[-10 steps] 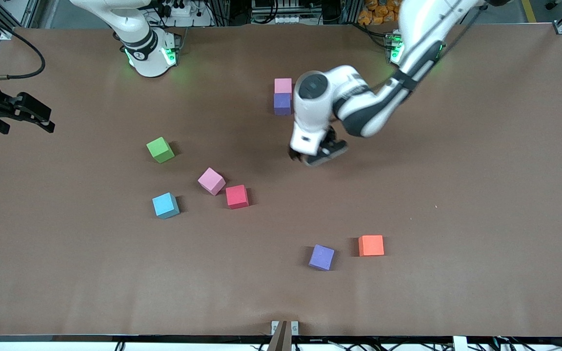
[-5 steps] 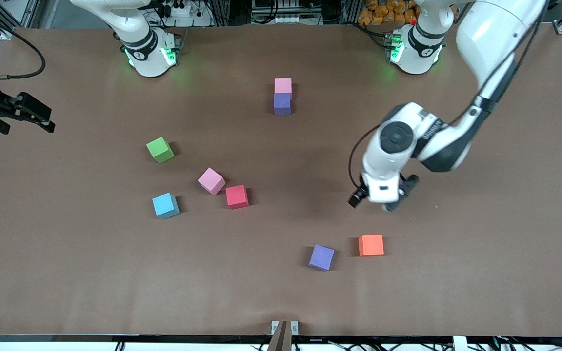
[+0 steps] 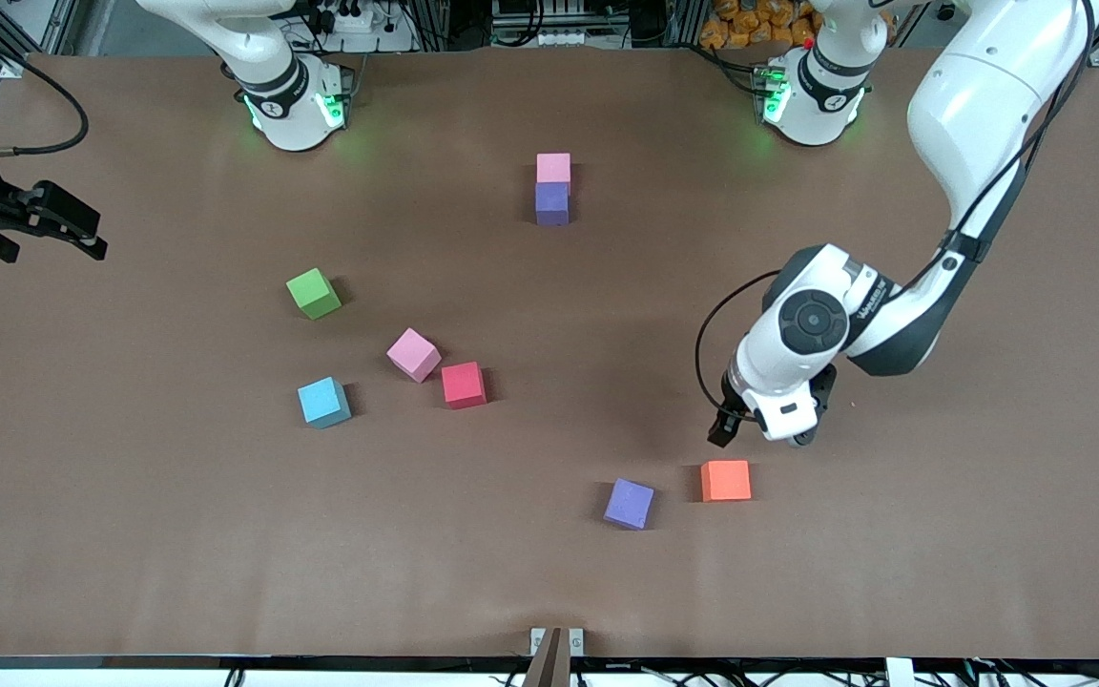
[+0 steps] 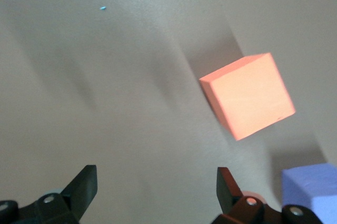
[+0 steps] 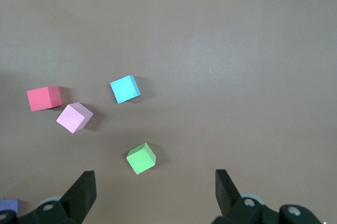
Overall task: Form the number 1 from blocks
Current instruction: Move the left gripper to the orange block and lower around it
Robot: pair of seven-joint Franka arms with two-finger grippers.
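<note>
Eight blocks (image 3: pixel 725 480): two pink, two purple, four singles; left pincer (image 3: pixel 761 431), right pincer (image 5: pixel 152 195) both spread.

The table (image 3: pixel 941 534) is bare across the left arm's end beyond the orange block and along its edge nearest the front camera; a gripper passes there unhindered.

Obstacles, mid-table:
- A pink block (image 3: pixel 553 167) and purple block (image 3: pixel 551 202) touch, forming one short barrier between the two arm bases.
- A green block (image 3: pixel 313 292), light blue block (image 3: pixel 323 402), second pink block (image 3: pixel 413 354) and red block (image 3: pixel 464 385) cluster toward the right arm's end. The pink and red blocks sit just beside each other, with no passage between them.
- An orange block (image 3: pixel 726 480) and second purple block (image 3: pixel 629 503) lie near each other with a narrow gap.

The left gripper (image 3: pixel 761 431), fingers spread, hangs over bare surface just beside the orange block. The right gripper (image 3: pixel 30 224), also spread, waits above the table's edge.
</note>
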